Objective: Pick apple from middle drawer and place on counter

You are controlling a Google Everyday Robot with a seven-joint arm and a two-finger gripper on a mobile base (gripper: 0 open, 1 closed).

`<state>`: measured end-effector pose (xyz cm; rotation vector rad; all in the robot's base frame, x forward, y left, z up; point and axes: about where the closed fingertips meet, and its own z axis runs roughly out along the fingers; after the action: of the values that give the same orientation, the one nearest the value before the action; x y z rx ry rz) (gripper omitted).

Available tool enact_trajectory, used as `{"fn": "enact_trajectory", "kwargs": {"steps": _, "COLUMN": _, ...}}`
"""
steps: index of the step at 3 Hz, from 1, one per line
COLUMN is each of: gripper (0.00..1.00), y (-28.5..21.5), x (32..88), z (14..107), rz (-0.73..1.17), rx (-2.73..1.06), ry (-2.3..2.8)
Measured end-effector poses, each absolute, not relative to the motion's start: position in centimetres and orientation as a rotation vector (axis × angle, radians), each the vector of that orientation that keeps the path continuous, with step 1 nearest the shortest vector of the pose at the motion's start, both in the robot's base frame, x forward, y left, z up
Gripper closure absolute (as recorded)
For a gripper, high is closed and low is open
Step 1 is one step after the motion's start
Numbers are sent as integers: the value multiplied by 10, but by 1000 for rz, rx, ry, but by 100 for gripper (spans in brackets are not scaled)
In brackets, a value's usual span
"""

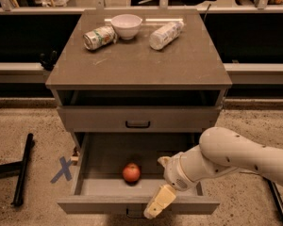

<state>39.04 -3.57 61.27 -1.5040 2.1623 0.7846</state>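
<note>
The apple is small, round and red-orange. It lies on the grey floor of the open middle drawer, near the centre. My gripper hangs from the white arm at the drawer's front edge, just right of the apple and slightly nearer the camera, not touching it. The counter is the grey-brown top slab above.
On the counter stand a white bowl, a tipped can and a lying bottle. The upper drawer front is closed. A blue X and a black stand leg are on the floor to the left.
</note>
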Motion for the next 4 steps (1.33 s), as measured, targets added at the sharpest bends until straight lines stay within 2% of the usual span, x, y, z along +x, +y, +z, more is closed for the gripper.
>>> {"fn": "enact_trajectory", "kwargs": {"steps": 2, "gripper": 0, "y": -41, "x": 431, "z": 572, "rz": 691, "rx": -1567, "ry": 2137}}
{"fn": "enact_trajectory", "kwargs": {"steps": 4, "gripper": 0, "y": -22, "x": 478, "z": 524, "rz": 646, "rx": -1624, "ry": 2038}}
